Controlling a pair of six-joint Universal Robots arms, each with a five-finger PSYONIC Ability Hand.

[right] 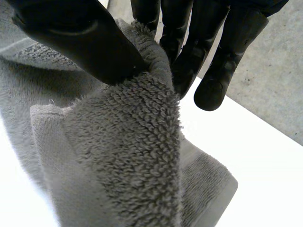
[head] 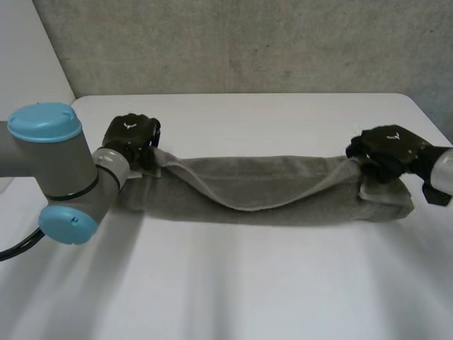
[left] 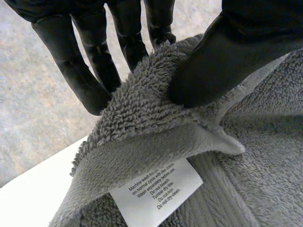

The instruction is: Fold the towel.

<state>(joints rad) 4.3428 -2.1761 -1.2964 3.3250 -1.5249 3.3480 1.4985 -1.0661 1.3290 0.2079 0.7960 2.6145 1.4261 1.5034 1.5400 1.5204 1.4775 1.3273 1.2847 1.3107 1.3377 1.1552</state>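
Note:
A grey towel (head: 262, 191) lies as a long folded band across the white table (head: 233, 283). My left hand (head: 131, 140) pinches the towel's left corner (left: 142, 109) between thumb and fingers, and a white care label (left: 156, 191) hangs under that corner. My right hand (head: 388, 152) pinches the right corner (right: 137, 123) of the towel the same way. Between the two hands the raised upper edge (head: 248, 202) sags in a curve over the layer below.
A grey wall (head: 241, 42) rises behind the table's far edge. My left arm's grey joint with light-blue caps (head: 53, 170) stands over the table's left side. Bare white table lies in front of the towel.

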